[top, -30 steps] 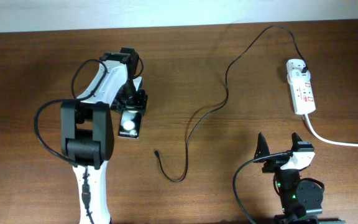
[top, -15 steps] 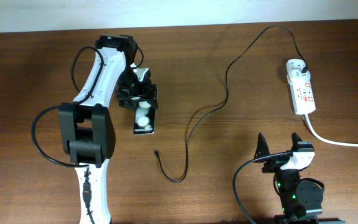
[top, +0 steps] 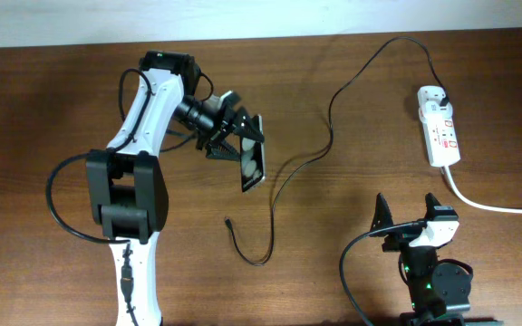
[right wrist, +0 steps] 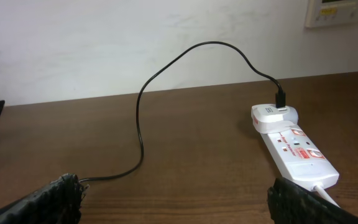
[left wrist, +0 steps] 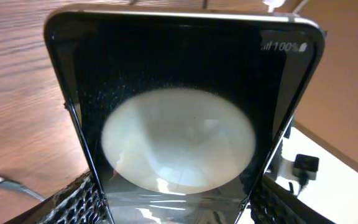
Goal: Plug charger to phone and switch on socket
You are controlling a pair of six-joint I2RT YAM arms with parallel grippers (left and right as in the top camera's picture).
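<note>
My left gripper [top: 236,142] is shut on the black glossy phone [top: 252,165] and holds it tilted above the table, left of centre. In the left wrist view the phone [left wrist: 179,112] fills the frame between the fingers, with one round white reflection and small white lettering. The thin black charger cable [top: 329,122] runs from its tip [top: 227,220] near the table's front up to a plug in the white socket strip [top: 439,136] at the right. My right gripper [top: 408,215] is open and empty near the front edge. It sees the cable [right wrist: 140,134] and socket [right wrist: 294,148].
The socket's thick white cord [top: 497,206] runs off to the right edge. A pale wall [right wrist: 135,37] stands behind the table's far edge.
My left gripper has lifted the phone off the table and carried it to the right, turning it on edge toward the cable. The right arm has not moved.
</note>
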